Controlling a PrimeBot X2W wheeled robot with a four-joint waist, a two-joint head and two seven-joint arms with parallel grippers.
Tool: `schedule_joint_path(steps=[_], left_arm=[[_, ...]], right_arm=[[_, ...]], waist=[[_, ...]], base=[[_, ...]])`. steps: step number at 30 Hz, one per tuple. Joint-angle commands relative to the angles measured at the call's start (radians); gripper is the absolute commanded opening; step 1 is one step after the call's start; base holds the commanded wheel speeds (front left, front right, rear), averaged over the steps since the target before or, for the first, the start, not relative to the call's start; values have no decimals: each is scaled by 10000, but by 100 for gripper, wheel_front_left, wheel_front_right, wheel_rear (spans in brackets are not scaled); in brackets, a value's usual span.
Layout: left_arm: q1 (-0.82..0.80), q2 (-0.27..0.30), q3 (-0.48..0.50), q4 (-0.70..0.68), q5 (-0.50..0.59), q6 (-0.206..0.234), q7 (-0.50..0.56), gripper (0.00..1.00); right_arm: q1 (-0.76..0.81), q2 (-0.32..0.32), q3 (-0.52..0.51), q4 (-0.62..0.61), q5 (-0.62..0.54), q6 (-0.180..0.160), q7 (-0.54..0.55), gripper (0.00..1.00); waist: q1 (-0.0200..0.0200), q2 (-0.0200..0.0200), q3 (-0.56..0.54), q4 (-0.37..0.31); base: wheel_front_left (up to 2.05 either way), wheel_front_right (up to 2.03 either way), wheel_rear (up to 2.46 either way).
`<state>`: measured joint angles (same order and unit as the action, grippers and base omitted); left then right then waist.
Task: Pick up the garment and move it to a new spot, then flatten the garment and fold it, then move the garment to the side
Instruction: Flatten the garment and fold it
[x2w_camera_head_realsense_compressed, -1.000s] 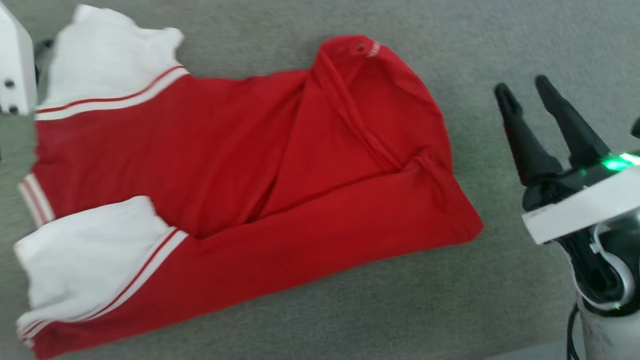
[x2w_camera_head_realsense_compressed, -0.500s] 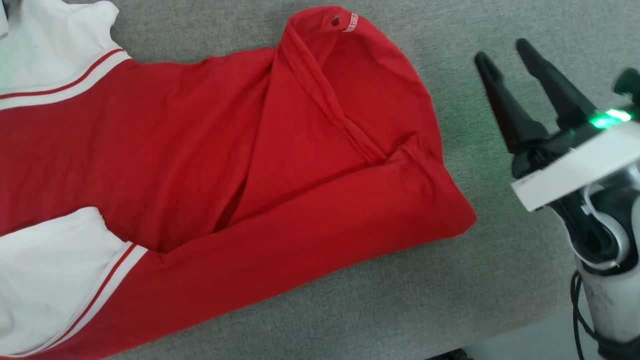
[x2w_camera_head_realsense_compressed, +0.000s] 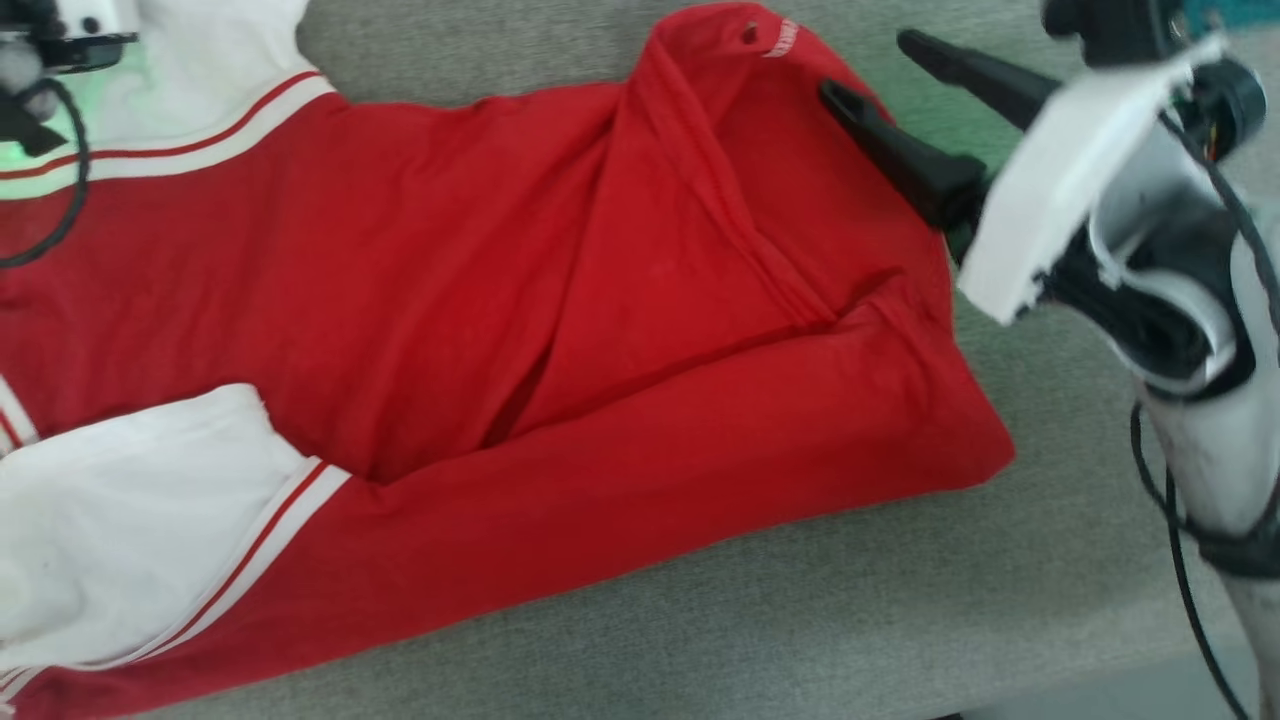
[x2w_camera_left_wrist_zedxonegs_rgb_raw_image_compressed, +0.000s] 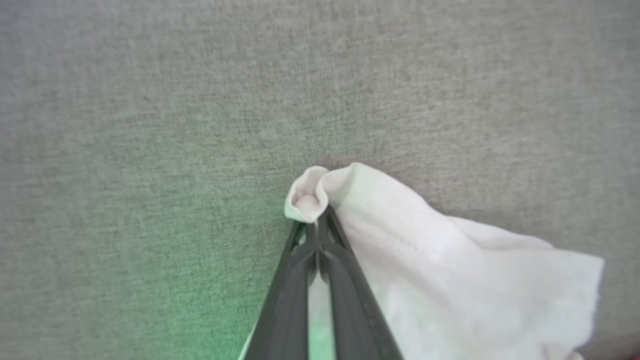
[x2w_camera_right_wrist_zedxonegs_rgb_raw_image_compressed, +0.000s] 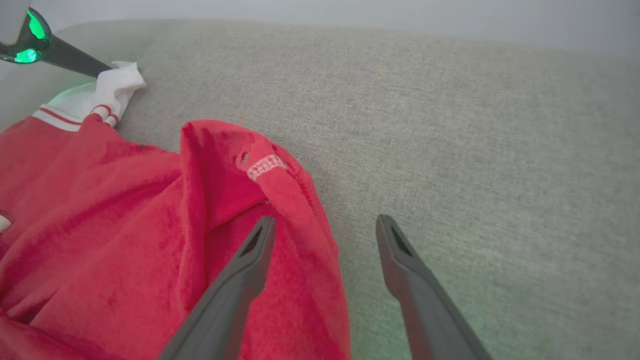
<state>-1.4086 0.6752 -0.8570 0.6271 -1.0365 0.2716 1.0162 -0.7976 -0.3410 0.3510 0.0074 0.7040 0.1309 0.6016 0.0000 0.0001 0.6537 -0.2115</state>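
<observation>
The garment (x2w_camera_head_realsense_compressed: 500, 330) lies lengthwise from 9 to 3 o'clock across a grey cushion (x2w_camera_head_realsense_compressed: 800, 620) in the head view, sleeves toward 9 and its all-red end toward 3. The right claw (x2w_camera_head_realsense_compressed: 862, 65), released and spread wide, is at the garment's 1 o'clock corner. In its wrist view one finger stands over red cloth and the other over bare cushion, with the rolled red edge running between them toward 12. A closing pinch would likely turn on that straddle. Whether the fingers touch the cloth cannot be told. At the far corner near 11 o'clock, the left claw (x2w_camera_left_wrist_zedxonegs_rgb_raw_image_compressed: 317, 225) is clenched on the tip of a white sleeve (x2w_camera_left_wrist_zedxonegs_rgb_raw_image_compressed: 425, 260). The shirt is red with white sleeves and striped trim. A long diagonal fold creases its body, and a small white label (x2w_camera_right_wrist_zedxonegs_rgb_raw_image_compressed: 265, 167) sits at the corner.
</observation>
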Motion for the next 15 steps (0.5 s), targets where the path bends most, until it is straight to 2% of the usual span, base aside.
schedule_joint_path(steps=[1,8,12,13,14,15], left_arm=[[915,-818,-527,211,-111,-187,199,0],[615,-1301,-461,433,-29,-419,-359,0],[504,-1525,-426,638,20,-527,-694,0],[510,-1557,-431,697,23,-563,-759,0],[494,-1597,-431,728,57,-595,-885,0],[471,-1618,-360,761,45,-639,-1069,0]], right_arm=[[-465,6,188,219,18,-2,359,100],[-1886,97,1211,1342,-361,-2,2008,100],[-2375,342,1690,2259,-321,-3,2504,100],[-2469,405,1794,2441,-292,-3,2482,38],[-2567,401,1913,2577,-280,-2,2415,0],[-2626,404,1939,2668,-209,-2,2292,0]], waist=[[0,-1,10,143],[0,-1,28,525],[0,-1,24,685],[0,-1,8,732],[0,-1,-14,789],[0,-1,-45,844]], base=[[0,0,0],[0,0,0],[0,0,0],[0,0,0],[0,0,0],[0,0,0]])
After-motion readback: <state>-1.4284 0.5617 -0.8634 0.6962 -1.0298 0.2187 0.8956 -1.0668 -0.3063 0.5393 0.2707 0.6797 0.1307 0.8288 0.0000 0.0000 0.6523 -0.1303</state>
